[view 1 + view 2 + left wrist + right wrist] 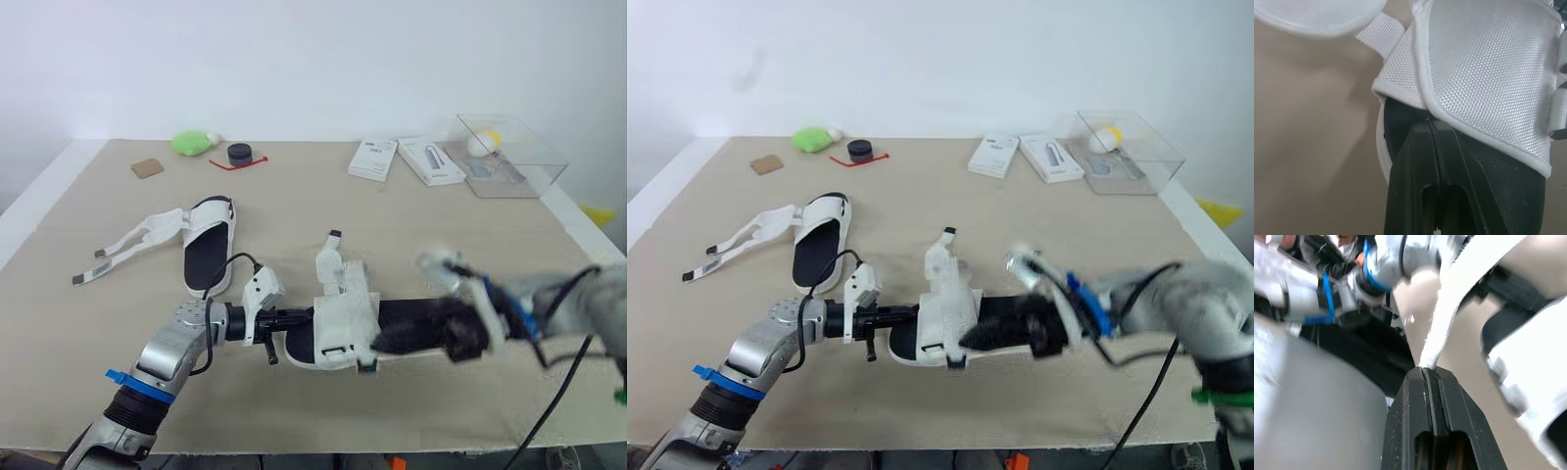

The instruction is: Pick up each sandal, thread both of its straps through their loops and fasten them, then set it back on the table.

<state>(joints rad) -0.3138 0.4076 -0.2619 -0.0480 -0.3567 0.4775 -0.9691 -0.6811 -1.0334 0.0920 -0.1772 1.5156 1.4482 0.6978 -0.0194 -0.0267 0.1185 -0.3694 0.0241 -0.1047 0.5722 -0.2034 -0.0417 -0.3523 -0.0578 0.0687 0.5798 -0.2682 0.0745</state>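
Just right of the open sandal (208,250), the near sandal (338,323) sat between both grippers.
Left gripper (1430,120) was pinched shut at its sole edge; right gripper (1427,368) clamped its strap (1448,308); print on the boxes (373,159) was too small to read.

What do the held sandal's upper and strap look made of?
Sandal upper: white woven mesh fabric, matte; dotted weave and stitched piped edge show. Strap: white textile webbing, slightly fuzzy face, possibly hook-and-loop; can't confirm.
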